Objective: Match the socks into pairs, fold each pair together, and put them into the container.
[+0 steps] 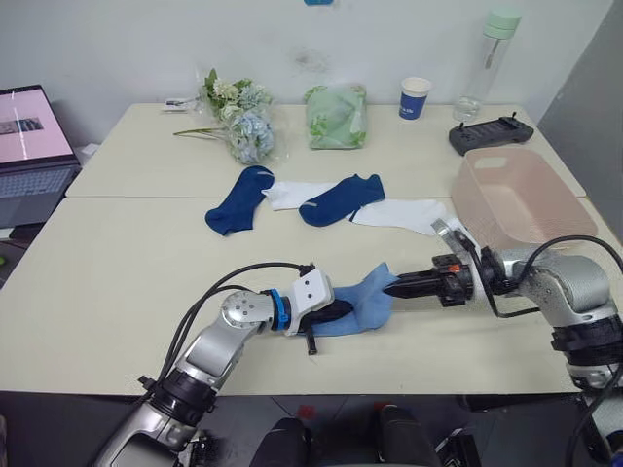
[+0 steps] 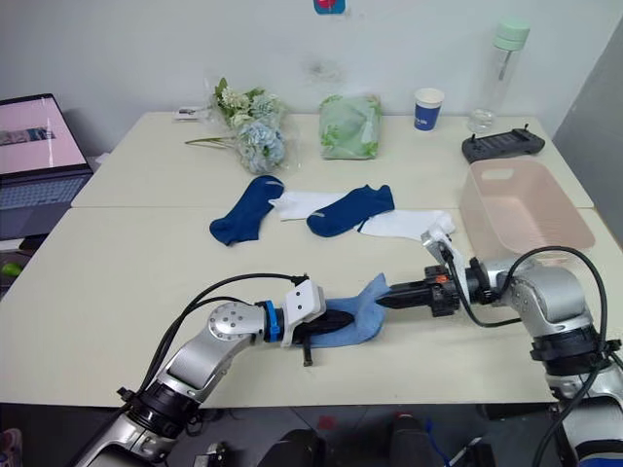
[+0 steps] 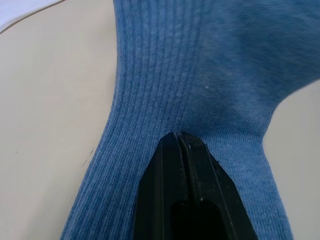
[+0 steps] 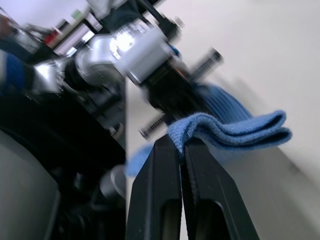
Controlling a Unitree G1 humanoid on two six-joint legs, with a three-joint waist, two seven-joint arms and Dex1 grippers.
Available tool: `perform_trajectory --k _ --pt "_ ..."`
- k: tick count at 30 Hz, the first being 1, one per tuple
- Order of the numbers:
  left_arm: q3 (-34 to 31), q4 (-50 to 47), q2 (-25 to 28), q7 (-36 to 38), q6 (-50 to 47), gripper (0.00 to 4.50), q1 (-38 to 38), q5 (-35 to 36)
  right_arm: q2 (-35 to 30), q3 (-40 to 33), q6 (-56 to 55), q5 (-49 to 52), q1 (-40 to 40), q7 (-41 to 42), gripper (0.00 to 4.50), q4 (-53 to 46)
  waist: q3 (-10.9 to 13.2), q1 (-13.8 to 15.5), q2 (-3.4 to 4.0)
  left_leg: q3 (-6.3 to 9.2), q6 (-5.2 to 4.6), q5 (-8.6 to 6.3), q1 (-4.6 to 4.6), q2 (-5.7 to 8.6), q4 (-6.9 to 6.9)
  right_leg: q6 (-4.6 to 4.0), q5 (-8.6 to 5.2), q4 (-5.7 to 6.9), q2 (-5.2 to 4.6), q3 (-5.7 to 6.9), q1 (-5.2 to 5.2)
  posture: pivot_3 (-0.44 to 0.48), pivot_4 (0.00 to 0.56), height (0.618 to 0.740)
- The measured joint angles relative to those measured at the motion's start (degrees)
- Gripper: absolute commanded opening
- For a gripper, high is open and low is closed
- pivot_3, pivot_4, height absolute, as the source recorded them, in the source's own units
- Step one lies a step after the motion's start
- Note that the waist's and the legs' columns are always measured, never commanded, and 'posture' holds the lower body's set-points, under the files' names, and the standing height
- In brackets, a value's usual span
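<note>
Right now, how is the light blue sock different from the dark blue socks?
The light blue sock is pale; the dark blue socks are navy. The light blue sock sits near the table's front edge, pinched between the left pincer and right pincer; the dark blue socks lie flat, untouched, farther back. All are short ankle socks.

One sock (image 1: 365, 304) is laid near the table's (image 1: 117, 292) front edge, between the left gripper (image 1: 336, 313) and the right gripper (image 1: 392, 288). Four more socks (image 1: 331, 202) are spread in a row behind it. The tub (image 1: 516, 199) is set to their right, with a cup (image 1: 415, 98) and bag (image 1: 337, 117) placed behind.
</note>
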State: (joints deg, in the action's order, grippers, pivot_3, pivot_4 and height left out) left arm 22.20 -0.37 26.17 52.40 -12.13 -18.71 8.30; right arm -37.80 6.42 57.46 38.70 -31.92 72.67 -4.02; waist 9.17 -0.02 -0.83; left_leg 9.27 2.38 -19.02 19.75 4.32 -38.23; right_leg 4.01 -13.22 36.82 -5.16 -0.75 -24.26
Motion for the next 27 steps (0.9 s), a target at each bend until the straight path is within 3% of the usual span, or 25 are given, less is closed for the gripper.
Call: perform_trajectory --k 4,11,17,23,27 --pt "-0.84 -0.06 -0.70 -0.38 0.05 0.04 0.75 0.14 6.85 -0.31 3.25 2.56 -0.13 -5.09 0.00 -0.56 -0.01 -0.05 0.01 0.01 0.00 0.00 0.02 0.00 -0.01 0.00 0.00 0.04 -0.02 -0.02 -0.06 0.000 0.150 0.740" --pt "-3.93 -3.83 -0.04 -1.46 -3.87 0.04 3.53 1.76 10.06 2.94 0.26 0.66 -0.73 -6.90 0.00 0.69 -0.01 -0.14 0.01 0.01 0.00 0.00 0.02 0.01 -0.01 0.00 0.00 0.06 -0.01 -0.01 -0.09 0.000 0.150 0.740" --pt "-17.31 -17.49 10.01 -0.54 -14.75 0.04 9.61 10.88 12.60 5.78 -3.36 -1.62 -1.57 -6.47 0.00 4.24 0.00 -1.61 0.03 0.00 0.01 0.00 0.03 -0.09 0.10 -0.01 0.00 0.13 0.04 -0.04 -0.23 0.000 0.150 0.740" --pt "-29.05 -24.81 15.31 -1.93 -19.73 0.04 16.49 15.98 17.74 10.97 -8.52 -7.12 -4.25 -7.97 0.00 8.20 0.01 -1.85 0.03 0.00 0.01 0.00 0.03 -0.07 0.10 -0.01 0.00 0.13 0.04 -0.06 -0.25 0.000 0.150 0.740" --pt "-35.36 -26.24 16.55 -3.60 -19.96 0.00 19.79 16.57 18.31 13.01 -9.11 -8.49 -4.50 -7.57 1.03 8.90 0.02 -1.46 0.04 0.02 0.01 0.00 0.09 -0.07 0.12 -0.01 0.00 0.05 -0.01 -0.06 -0.29 0.000 0.150 0.740"
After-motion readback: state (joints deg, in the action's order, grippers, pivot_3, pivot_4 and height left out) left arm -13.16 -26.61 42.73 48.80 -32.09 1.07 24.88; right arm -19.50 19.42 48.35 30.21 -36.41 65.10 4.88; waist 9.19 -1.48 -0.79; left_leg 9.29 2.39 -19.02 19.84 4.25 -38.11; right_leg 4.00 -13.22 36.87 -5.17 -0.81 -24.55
